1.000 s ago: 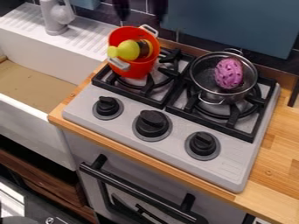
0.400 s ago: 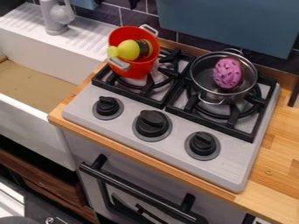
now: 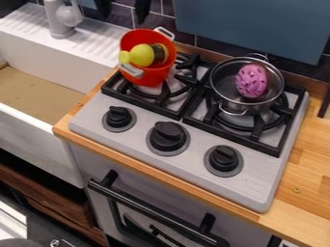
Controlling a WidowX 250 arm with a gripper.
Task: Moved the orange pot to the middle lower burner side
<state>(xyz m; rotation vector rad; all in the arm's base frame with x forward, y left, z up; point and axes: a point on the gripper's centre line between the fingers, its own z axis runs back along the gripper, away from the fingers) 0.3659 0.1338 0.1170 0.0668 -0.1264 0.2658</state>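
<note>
Orange pot on left burner; pincer apart at top edge

Camera view. The pincer (image 3: 123,11) was cut off by the top edge, so only the ends of its two dark fingers could be inspected. They stood apart, with wall tile visible between them, to the rear of the orange pot (image 3: 149,75) and away from its rim. The pot sat on the left burner grate (image 3: 169,108); its underside was hidden, and the exact contact with the bars could not be confirmed. Inside, the lower part of a yellow and dark item (image 3: 141,54) was concealed by the wall, while its yellow end reached over the rim. The base of a purple speckled item (image 3: 251,81) in the steel pot (image 3: 222,83) was hard to make out. A blue-grey panel (image 3: 251,29) ran out of view at the top, and a dark upright piece (image 3: 324,102) was cut by the right edge.

The orange pot stood near the rear left corner of the stove (image 3: 254,190), with the sink (image 3: 38,112) beyond that side. Room lay between the two pots, above black bars. The steel pot occupied the right burner. Three knobs (image 3: 169,136) lined the front strip, and the wooden bench (image 3: 309,193) extended along the right side.
</note>
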